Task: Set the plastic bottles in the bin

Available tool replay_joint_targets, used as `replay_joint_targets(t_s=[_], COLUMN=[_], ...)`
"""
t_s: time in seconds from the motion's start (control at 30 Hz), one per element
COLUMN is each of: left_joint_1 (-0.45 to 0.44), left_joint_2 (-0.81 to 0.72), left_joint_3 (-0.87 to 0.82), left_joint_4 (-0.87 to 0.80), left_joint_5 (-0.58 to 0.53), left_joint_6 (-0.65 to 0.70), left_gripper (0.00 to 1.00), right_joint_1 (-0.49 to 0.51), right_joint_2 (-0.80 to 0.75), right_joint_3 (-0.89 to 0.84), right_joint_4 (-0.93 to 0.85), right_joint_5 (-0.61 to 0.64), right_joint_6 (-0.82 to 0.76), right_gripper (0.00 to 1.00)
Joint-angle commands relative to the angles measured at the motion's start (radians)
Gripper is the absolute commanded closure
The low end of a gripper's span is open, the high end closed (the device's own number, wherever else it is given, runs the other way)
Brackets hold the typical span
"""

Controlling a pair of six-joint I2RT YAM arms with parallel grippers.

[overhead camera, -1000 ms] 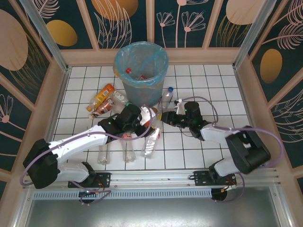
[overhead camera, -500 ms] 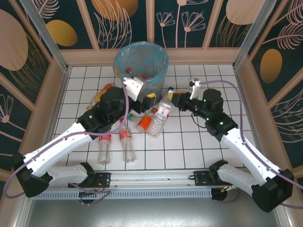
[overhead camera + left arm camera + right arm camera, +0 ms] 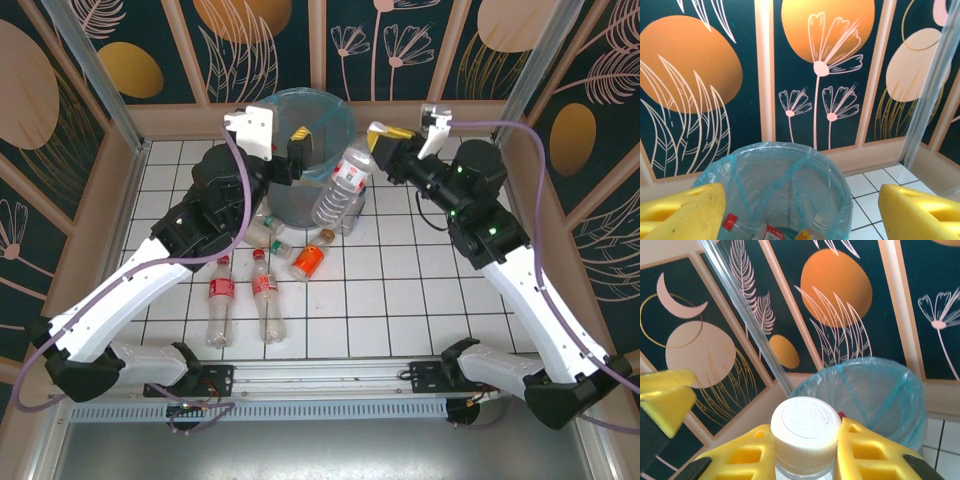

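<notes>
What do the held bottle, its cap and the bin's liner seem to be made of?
The bottle in the right pincer: clear glossy plastic, its body see-through. Its cap: opaque white plastic, fairly matte, with a ribbed edge. The bin's liner: thin translucent light-blue film, crinkled, probably a plastic bag.

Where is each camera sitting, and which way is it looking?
Top camera: above and behind the arms, looking down on the tiled table, the bin and loose bottles; the left arm and right arm show.
Left wrist camera: on the left arm, looking over the bin at the flowered wall; its yellow fingers show, spread wide, empty.
Right wrist camera: on the right arm, looking toward the bin; its yellow fingers squeeze a white-capped bottle.
Shared: both wrist views see the bin and painted wall.
</notes>
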Motion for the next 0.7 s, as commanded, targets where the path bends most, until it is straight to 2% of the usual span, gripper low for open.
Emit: replay_joint_targets(t_s=[0.0,0.13,0.37,0.67], left_joint_1=[0.025,0.046,0.059,0.062], left_joint_2=[0.007,0.003,-0.043,-0.111], left_joint_3=[0.040,0.037,-0.035,-0.121], left_joint_4=[0.012,0.007,0.008,-0.001], left_joint_5=[-0.024,-0.018,-0.038,-0.096], left_joint_6=[-0.004,-0.020,-0.022,-0.041], left_gripper=[0.21,0.21,0.21,0.21], right_joint_1=[0.004,0.006,0.012,0.024], right_joint_2=[0.045,0.134,0.389,0.716], right_joint_3=[0.101,0.187,0.403,0.619], right_joint_4=[0.043,0.077,0.124,0.155], right_joint_5=[0.045,0.098,0.126,0.063], right_joint_6=[-0.031,-0.041,-0.113,-0.213], right_gripper=[0.81,0.82,0.82,0.82])
